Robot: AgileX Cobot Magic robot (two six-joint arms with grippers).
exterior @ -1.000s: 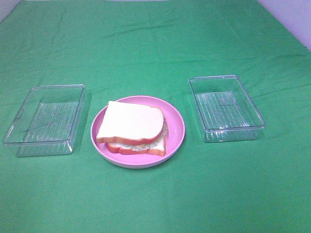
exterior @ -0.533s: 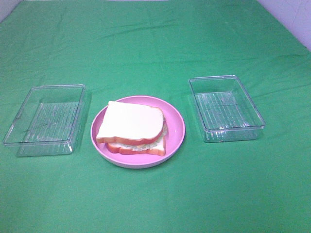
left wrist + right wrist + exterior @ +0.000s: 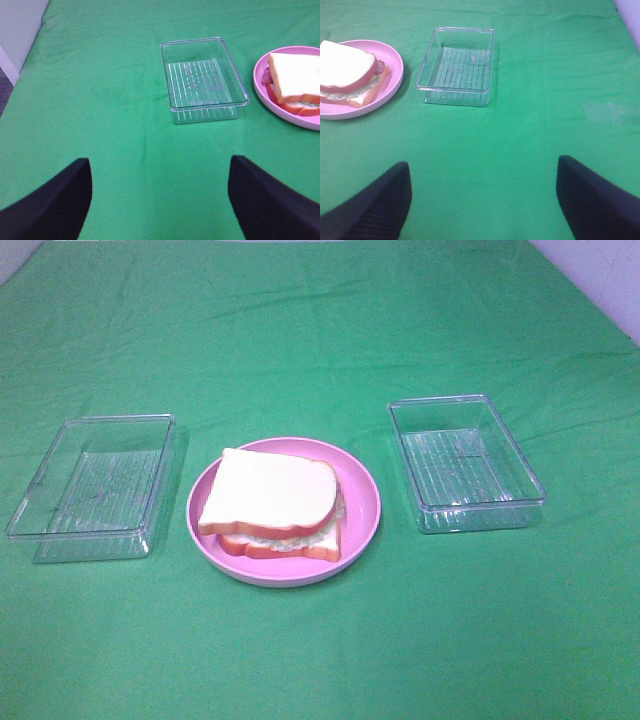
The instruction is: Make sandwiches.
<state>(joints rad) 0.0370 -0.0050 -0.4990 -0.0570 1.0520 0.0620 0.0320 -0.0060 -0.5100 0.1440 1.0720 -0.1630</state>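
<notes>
Now sandwich (image 3: 272, 502) rests on pink plate (image 3: 362, 502) — trays flank.

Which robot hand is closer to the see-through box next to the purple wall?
Right. The right hand faces that box across bare cloth; the left hand is beyond the plate, facing the other box.

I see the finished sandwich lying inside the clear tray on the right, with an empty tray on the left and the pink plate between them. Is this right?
Not quite. The sandwich lies on the pink plate, not in the right tray; the exterior high view shows both trays empty. The left tray and the plate between them are as you said.
</notes>
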